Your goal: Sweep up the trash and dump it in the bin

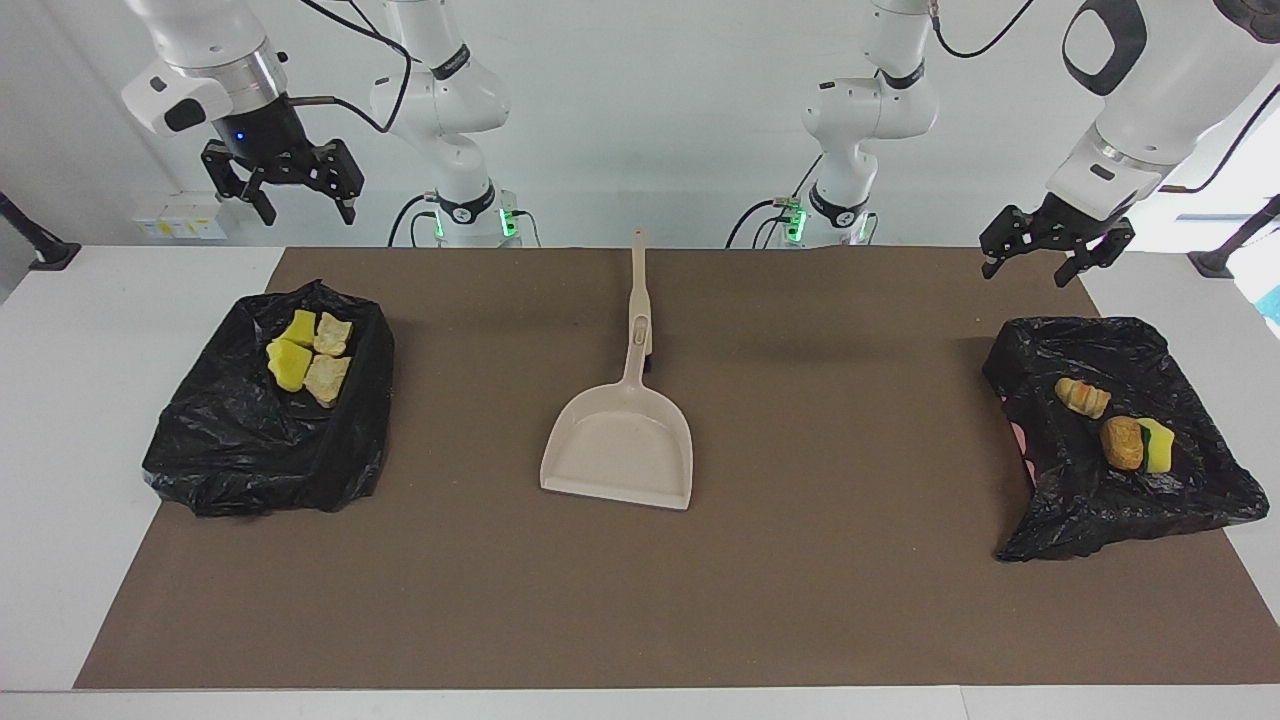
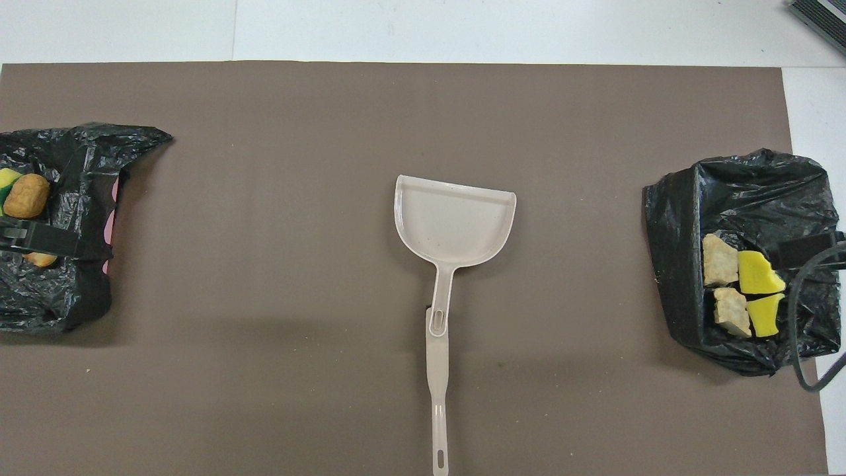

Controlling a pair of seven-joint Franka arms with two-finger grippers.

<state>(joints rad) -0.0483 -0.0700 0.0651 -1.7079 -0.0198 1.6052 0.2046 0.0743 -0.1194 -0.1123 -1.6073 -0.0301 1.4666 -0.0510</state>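
Note:
The trash lies in two black-bagged bins. Yellow sponge pieces and tan bread chunks (image 1: 305, 355) (image 2: 757, 272) sit in the bin (image 1: 240, 450) at the right arm's end. A croissant (image 1: 1082, 396), a brown bun (image 1: 1122, 443) (image 2: 26, 196) and a green-backed sponge (image 1: 1160, 445) sit in the bin (image 1: 1090, 500) at the left arm's end. My right gripper (image 1: 308, 212) hangs open and empty high over its bin. My left gripper (image 1: 1028, 272) is open and empty high above its bin.
A beige dustpan (image 1: 620, 450) (image 2: 453, 221) lies flat mid-mat, its long handle pointing toward the robots. A brown mat (image 1: 800, 580) covers most of the white table. Cables trail from both wrists.

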